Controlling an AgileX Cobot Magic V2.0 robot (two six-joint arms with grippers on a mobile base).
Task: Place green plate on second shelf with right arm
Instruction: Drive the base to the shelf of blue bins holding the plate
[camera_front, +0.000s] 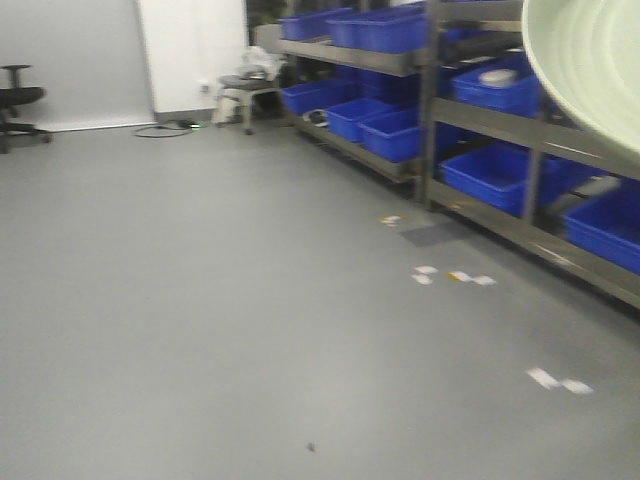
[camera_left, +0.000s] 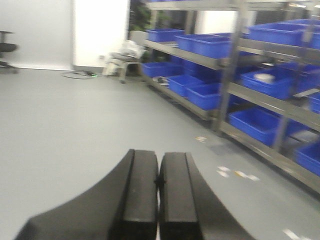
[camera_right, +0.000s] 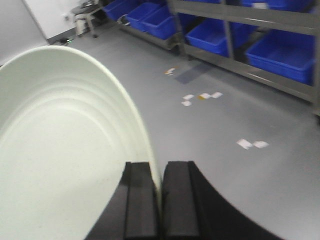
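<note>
Grey floor (camera_front: 200, 300) beside shelving (camera_front: 430, 120); our right gripper (camera_right: 160, 200) jaws clamped the green plate (camera_right: 65, 150) rim, left gripper (camera_left: 159, 185) jaws together.

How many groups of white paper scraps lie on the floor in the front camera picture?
3, perhaps more out of frame. One small scrap lies beside the shelf post, a cluster sits mid-floor, and a pair lies nearest the camera, on the right.

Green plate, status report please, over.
Right gripper shut on the green plate's rim, plate held off the floor. Left gripper shut, empty. Shelves of blue bins to the right; nothing in between.
</note>
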